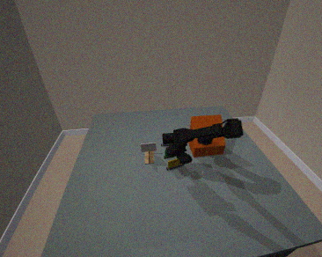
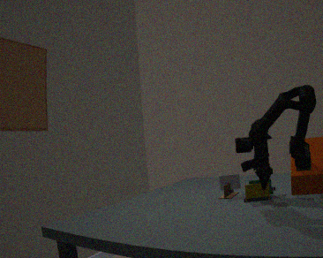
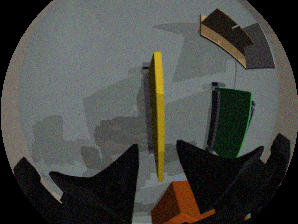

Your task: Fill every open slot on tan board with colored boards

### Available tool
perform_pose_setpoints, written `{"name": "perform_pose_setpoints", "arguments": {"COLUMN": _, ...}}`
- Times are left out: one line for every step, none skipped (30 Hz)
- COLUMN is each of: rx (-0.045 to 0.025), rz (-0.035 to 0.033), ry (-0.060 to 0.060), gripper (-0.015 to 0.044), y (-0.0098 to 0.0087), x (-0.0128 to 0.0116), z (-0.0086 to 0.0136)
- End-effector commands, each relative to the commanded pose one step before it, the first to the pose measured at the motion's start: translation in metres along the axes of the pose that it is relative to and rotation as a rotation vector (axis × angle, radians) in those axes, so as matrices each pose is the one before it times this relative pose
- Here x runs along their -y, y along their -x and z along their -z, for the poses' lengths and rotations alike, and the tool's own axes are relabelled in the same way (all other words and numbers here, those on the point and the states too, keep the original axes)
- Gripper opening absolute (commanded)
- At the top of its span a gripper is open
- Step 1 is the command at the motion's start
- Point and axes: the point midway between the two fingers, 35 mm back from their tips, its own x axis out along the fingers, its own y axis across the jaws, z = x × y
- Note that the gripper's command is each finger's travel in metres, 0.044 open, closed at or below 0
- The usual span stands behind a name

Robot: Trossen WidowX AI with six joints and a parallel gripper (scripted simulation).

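Observation:
The standing tan board carries a grey board crosswise at one end; a narrow slot shows in its top edge in the wrist view. A yellow board stands in its dark holder. A green board stands in another holder, partly hidden by a finger in the wrist view. My gripper is open and points down over the yellow board, one finger on each side of its near part. Touching is not visible.
A large orange block stands on the table beside the arm. Another dark holder shows at the green board's far side, partly hidden behind it. The green board stands between the yellow board and that holder.

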Motion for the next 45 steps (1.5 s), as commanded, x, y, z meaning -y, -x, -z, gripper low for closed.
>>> {"name": "perform_pose_setpoints", "arguments": {"rx": -0.00268, "rz": -0.00556, "ry": -0.006, "gripper": 0.0182, "y": -0.00695, "x": -0.0005, "z": 0.00128}}
{"name": "perform_pose_setpoints", "arguments": {"rx": 0.00002, "rz": -0.00008, "ry": 0.0, "gripper": 0.0182, "y": -0.00157, "x": 0.00001, "z": 0.0}}
{"name": "perform_pose_setpoints", "arguments": {"rx": 0.00003, "rz": -0.00012, "ry": 0.0, "gripper": 0.0182, "y": -0.00157, "x": 0.0, "z": 0.00001}}
{"name": "perform_pose_setpoints", "arguments": {"rx": 0.00002, "rz": -0.00008, "ry": 0.0, "gripper": 0.0182, "y": -0.00157, "x": 0.00001, "z": 0.0}}
{"name": "perform_pose_setpoints", "arguments": {"rx": 0.00001, "rz": -0.00006, "ry": 0.0, "gripper": 0.0182, "y": -0.00156, "x": 0.00002, "z": 0.0}}
{"name": "perform_pose_setpoints", "arguments": {"rx": 0.00002, "rz": -0.0001, "ry": 0.0, "gripper": 0.0182, "y": -0.00156, "x": 0.0, "z": 0.00001}}
{"name": "perform_pose_setpoints", "arguments": {"rx": 0.00003, "rz": -0.00013, "ry": 0.0, "gripper": 0.0182, "y": -0.00155, "x": -0.00001, "z": 0.00002}}
{"name": "perform_pose_setpoints", "arguments": {"rx": 0.00001, "rz": -0.0001, "ry": 0.0, "gripper": 0.0182, "y": -0.00156, "x": 0.00003, "z": -0.00001}}
{"name": "perform_pose_setpoints", "arguments": {"rx": 0.00002, "rz": -0.00014, "ry": 0.0, "gripper": 0.0182, "y": -0.00154, "x": 0.00001, "z": 0.0}}
{"name": "perform_pose_setpoints", "arguments": {"rx": 0.00002, "rz": -0.00013, "ry": 0.0, "gripper": 0.0182, "y": -0.00121, "x": 0.0, "z": 0.00001}}
{"name": "perform_pose_setpoints", "arguments": {"rx": 0.00002, "rz": -0.00009, "ry": 0.0, "gripper": 0.0182, "y": -0.00073, "x": 0.0, "z": 0.00001}}
{"name": "perform_pose_setpoints", "arguments": {"rx": 0.00001, "rz": -0.00003, "ry": 0.0, "gripper": 0.0182, "y": -0.00024, "x": 0.0, "z": 0.0}}
{"name": "perform_pose_setpoints", "arguments": {"rx": 0.0, "rz": 0.0, "ry": 0.0, "gripper": 0.0156, "y": 0.0, "x": 0.0, "z": 0.0}}
{"name": "perform_pose_setpoints", "arguments": {"rx": 0.0, "rz": 0.0, "ry": 0.0, "gripper": 0.013, "y": 0.0, "x": 0.0, "z": 0.0}}
{"name": "perform_pose_setpoints", "arguments": {"rx": 0.0, "rz": 0.0, "ry": 0.0, "gripper": 0.0103, "y": 0.0, "x": 0.0, "z": 0.0}}
{"name": "perform_pose_setpoints", "arguments": {"rx": 0.0, "rz": 0.0, "ry": 0.0, "gripper": 0.0077, "y": 0.0, "x": 0.0, "z": 0.0}}
{"name": "perform_pose_setpoints", "arguments": {"rx": 0.0, "rz": 0.0, "ry": 0.0, "gripper": 0.0051, "y": 0.0, "x": 0.0, "z": 0.0}}
{"name": "perform_pose_setpoints", "arguments": {"rx": 0.0, "rz": 0.0, "ry": 0.0, "gripper": 0.0025, "y": 0.0, "x": 0.0, "z": 0.0}}
{"name": "perform_pose_setpoints", "arguments": {"rx": 0.0, "rz": 0.0, "ry": 0.0, "gripper": 0.0, "y": 0.0, "x": 0.0, "z": 0.0}}
{"name": "perform_pose_setpoints", "arguments": {"rx": 0.0, "rz": 0.0, "ry": 0.0, "gripper": 0.0, "y": 0.0, "x": 0.0, "z": 0.0}}
{"name": "perform_pose_setpoints", "arguments": {"rx": 0.0, "rz": 0.0, "ry": 0.0, "gripper": 0.0, "y": 0.0, "x": 0.0, "z": 0.0}}
{"name": "perform_pose_setpoints", "arguments": {"rx": 0.0, "rz": 0.0, "ry": 0.0, "gripper": 0.0, "y": 0.0, "x": 0.0, "z": 0.0}}
{"name": "perform_pose_setpoints", "arguments": {"rx": 0.0, "rz": 0.0, "ry": 0.0, "gripper": 0.0, "y": 0.0, "x": 0.0, "z": 0.0}}
{"name": "perform_pose_setpoints", "arguments": {"rx": 0.0, "rz": 0.0, "ry": 0.0, "gripper": 0.0, "y": 0.0, "x": 0.0, "z": 0.0}}
{"name": "perform_pose_setpoints", "arguments": {"rx": 0.0, "rz": 0.0, "ry": 0.0, "gripper": 0.0, "y": 0.0, "x": 0.0, "z": 0.0}}
{"name": "perform_pose_setpoints", "arguments": {"rx": 0.0, "rz": 0.0, "ry": 0.0, "gripper": 0.0, "y": 0.0, "x": 0.0, "z": 0.0}}
{"name": "perform_pose_setpoints", "arguments": {"rx": 0.0, "rz": 0.0, "ry": 0.0, "gripper": 0.0, "y": 0.0, "x": 0.0, "z": 0.0}}
{"name": "perform_pose_setpoints", "arguments": {"rx": 0.0, "rz": 0.0, "ry": 0.0, "gripper": 0.0, "y": 0.0, "x": 0.0, "z": 0.0}}
{"name": "perform_pose_setpoints", "arguments": {"rx": -0.00001, "rz": 0.00004, "ry": 0.0, "gripper": 0.0, "y": 0.00035, "x": 0.00001, "z": -0.00001}}
{"name": "perform_pose_setpoints", "arguments": {"rx": -0.00003, "rz": 0.00012, "ry": 0.0, "gripper": 0.0, "y": 0.00105, "x": 0.00003, "z": -0.00003}}
{"name": "perform_pose_setpoints", "arguments": {"rx": -0.00003, "rz": 0.00016, "ry": 0.0, "gripper": 0.0, "y": 0.00175, "x": 0.00004, "z": -0.00003}}
{"name": "perform_pose_setpoints", "arguments": {"rx": -0.00002, "rz": 0.00012, "ry": 0.0, "gripper": 0.0, "y": 0.00214, "x": 0.00003, "z": -0.00002}}
{"name": "perform_pose_setpoints", "arguments": {"rx": 0.0, "rz": 0.00005, "ry": 0.0, "gripper": 0.0, "y": 0.00215, "x": 0.0, "z": 0.0}}
{"name": "perform_pose_setpoints", "arguments": {"rx": -0.00002, "rz": 0.00012, "ry": 0.0, "gripper": 0.0, "y": 0.00215, "x": 0.00002, "z": -0.00002}}
{"name": "perform_pose_setpoints", "arguments": {"rx": -0.00005, "rz": 0.0002, "ry": 0.0, "gripper": 0.0, "y": 0.00216, "x": 0.00006, "z": -0.00004}}
{"name": "perform_pose_setpoints", "arguments": {"rx": -0.00003, "rz": 0.00012, "ry": 0.0, "gripper": 0.0, "y": 0.00217, "x": 0.00003, "z": -0.00002}}
{"name": "perform_pose_setpoints", "arguments": {"rx": -0.00001, "rz": 0.00005, "ry": 0.0, "gripper": 0.0, "y": 0.00217, "x": 0.0, "z": 0.0}}
{"name": "perform_pose_setpoints", "arguments": {"rx": -0.00003, "rz": 0.00012, "ry": 0.0, "gripper": 0.0, "y": 0.00218, "x": 0.00003, "z": -0.00002}}
{"name": "perform_pose_setpoints", "arguments": {"rx": -0.00006, "rz": 0.00024, "ry": 0.0, "gripper": 0.0, "y": 0.00218, "x": 0.00007, "z": -0.00004}}
{"name": "perform_pose_setpoints", "arguments": {"rx": -0.00005, "rz": 0.00016, "ry": 0.0, "gripper": 0.0, "y": 0.00219, "x": 0.00004, "z": -0.00002}}
{"name": "perform_pose_setpoints", "arguments": {"rx": -0.00003, "rz": 0.00008, "ry": 0.0, "gripper": 0.0, "y": 0.0022, "x": 0.00001, "z": 0.0}}
{"name": "perform_pose_setpoints", "arguments": {"rx": -0.00002, "rz": 0.00004, "ry": 0.0, "gripper": 0.0, "y": 0.00221, "x": 0.0, "z": 0.00001}}
{"name": "perform_pose_setpoints", "arguments": {"rx": -0.00006, "rz": 0.00023, "ry": 0.0, "gripper": 0.0, "y": 0.00222, "x": 0.00007, "z": -0.00004}}
{"name": "perform_pose_setpoints", "arguments": {"rx": -0.00005, "rz": 0.00014, "ry": 0.0, "gripper": 0.0, "y": 0.00223, "x": 0.00004, "z": -0.00002}}
{"name": "perform_pose_setpoints", "arguments": {"rx": -0.00003, "rz": 0.00006, "ry": 0.0, "gripper": 0.0, "y": 0.00224, "x": 0.00001, "z": 0.0}}
